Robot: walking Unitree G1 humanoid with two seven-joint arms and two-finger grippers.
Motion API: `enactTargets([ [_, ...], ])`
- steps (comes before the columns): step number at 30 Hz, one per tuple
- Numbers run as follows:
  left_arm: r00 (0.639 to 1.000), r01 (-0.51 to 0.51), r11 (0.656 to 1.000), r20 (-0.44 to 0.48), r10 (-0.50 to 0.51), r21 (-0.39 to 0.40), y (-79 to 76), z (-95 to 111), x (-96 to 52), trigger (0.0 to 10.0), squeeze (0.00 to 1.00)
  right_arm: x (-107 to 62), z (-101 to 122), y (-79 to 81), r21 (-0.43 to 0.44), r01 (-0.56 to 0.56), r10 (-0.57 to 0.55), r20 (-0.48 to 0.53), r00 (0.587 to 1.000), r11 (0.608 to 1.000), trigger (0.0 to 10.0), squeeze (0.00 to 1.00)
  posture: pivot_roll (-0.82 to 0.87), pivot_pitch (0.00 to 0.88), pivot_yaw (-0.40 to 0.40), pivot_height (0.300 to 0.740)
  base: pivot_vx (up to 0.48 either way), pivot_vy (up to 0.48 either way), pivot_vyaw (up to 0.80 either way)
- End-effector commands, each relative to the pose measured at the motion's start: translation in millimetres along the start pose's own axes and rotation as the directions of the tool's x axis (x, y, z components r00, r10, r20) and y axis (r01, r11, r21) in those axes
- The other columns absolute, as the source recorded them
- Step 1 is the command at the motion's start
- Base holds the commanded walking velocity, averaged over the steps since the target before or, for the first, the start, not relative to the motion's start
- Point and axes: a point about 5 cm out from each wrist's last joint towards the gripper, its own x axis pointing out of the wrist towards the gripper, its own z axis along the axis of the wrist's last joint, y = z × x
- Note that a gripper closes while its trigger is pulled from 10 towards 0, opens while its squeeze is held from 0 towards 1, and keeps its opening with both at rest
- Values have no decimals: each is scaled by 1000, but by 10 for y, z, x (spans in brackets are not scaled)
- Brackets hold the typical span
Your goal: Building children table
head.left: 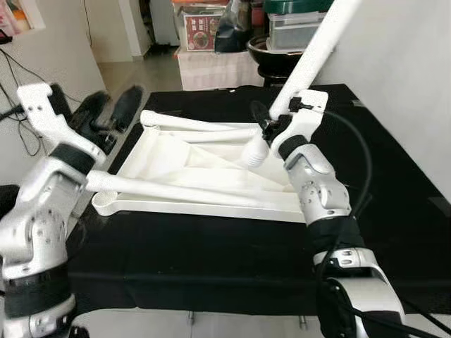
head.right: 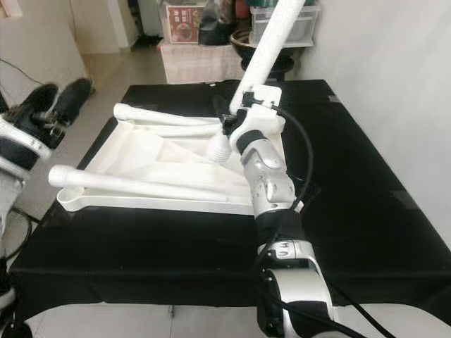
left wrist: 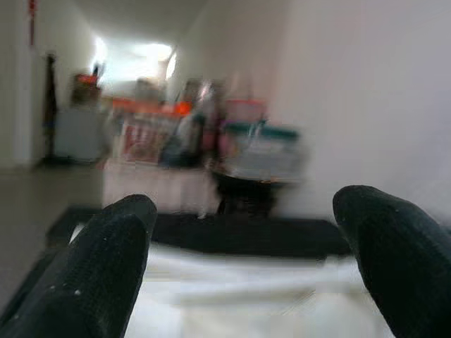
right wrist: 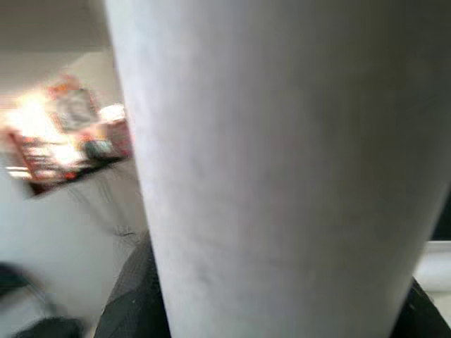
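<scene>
A white children's table top (head.left: 151, 165) lies upside down on the black-covered table (head.left: 211, 253). Three white legs rest across it, one long leg (head.left: 183, 186) near the front and two (head.left: 190, 123) at the back. My right gripper (head.left: 271, 121) is shut on a fourth white leg (head.left: 310, 56), which tilts up and away; its rounded lower end (head.left: 254, 151) hovers just over the top's far right part. In the right wrist view, this leg (right wrist: 282, 162) fills the space between the fingers. My left gripper (head.left: 107, 111) is open off the table's left edge, holding nothing.
Boxes and storage containers (head.left: 204, 32) stand beyond the table's far edge, next to a dark round bowl (head.left: 271, 53). A white wall (head.left: 402, 63) runs along the right. Cables (head.left: 21, 77) trail over the floor at the left.
</scene>
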Motion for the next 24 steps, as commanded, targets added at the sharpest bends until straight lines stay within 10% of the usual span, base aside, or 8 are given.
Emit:
enactTargets([
  [1,999,-27,999,-38,27,20,1,-83,-28,10000,0,4,8,85,20,-54,54,-2,999,998,10000,0,-132,60,61,740,0,0,0],
  [9,962,-29,995,-267,54,98,-343,-552,-527,10000,0,-271,-165,363,35,-227,227,13,974,973,10000,0,-94,171,61,740,0,0,0],
  [24,965,-16,982,-253,64,188,-543,-471,-602,10000,0,-536,-138,354,-17,-224,222,-82,972,974,10000,0,-99,174,55,740,0,0,0],
])
